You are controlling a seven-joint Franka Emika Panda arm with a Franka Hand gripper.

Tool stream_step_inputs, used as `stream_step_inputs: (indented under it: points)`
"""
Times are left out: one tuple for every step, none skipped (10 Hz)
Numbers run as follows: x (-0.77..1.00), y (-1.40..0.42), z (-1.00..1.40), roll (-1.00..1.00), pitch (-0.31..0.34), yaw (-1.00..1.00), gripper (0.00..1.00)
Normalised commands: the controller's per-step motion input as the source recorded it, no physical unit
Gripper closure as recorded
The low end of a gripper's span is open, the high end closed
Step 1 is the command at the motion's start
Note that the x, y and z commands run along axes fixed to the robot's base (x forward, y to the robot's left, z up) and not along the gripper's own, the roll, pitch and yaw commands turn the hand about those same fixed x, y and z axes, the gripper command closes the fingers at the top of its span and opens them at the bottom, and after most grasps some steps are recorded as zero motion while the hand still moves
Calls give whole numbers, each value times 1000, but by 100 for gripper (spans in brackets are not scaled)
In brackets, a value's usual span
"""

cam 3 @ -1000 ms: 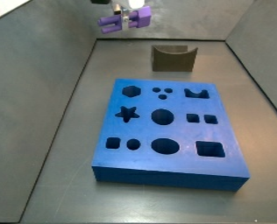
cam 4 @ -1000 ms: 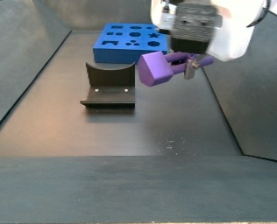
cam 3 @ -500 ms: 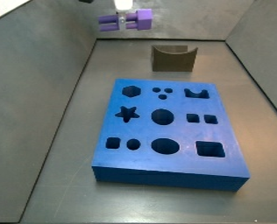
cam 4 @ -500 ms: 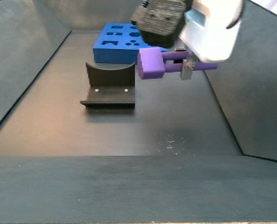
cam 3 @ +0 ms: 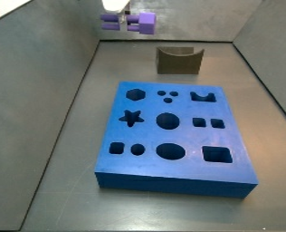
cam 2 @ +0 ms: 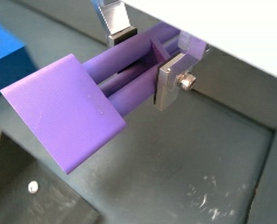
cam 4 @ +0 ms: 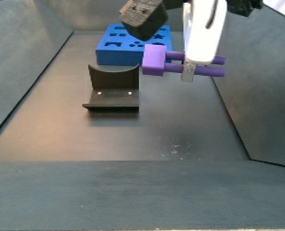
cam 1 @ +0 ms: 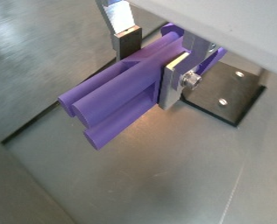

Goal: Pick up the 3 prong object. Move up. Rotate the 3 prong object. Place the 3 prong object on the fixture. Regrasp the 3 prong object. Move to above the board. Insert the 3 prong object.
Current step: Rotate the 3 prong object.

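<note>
The purple piece (cam 4: 170,63) is clamped crosswise between the plates of the pincer (cam 1: 152,63), high in the upper middle of a side view, well above the floor. It is judged to be turned in the air so it can be set in the dark grey fixture (cam 4: 111,87), standing lower left; the blue board (cam 3: 172,133) lies apart.

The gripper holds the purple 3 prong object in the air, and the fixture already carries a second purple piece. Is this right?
Not quite. The gripper does hold the 3 prong object in the air, but the fixture carries nothing; both side views show its notch bare.
</note>
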Motion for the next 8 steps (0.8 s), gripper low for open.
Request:
stream_step_inputs:
  points:
    - [31,19,-42,1,-8,-1000,100]
    - [31,20,-42,1,-8,-1000,100]
    - [31,20,-42,1,-9,-1000,100]
    - [30,20,-42,1,-9,-1000,100]
    - [30,20,-43,1,-10,-1000,100]
    - [30,20,-43,1,-10,-1000,100]
    - [29,20,-43,1,-11,-1000,100]
    - [29,20,-43,1,-12,-1000,100]
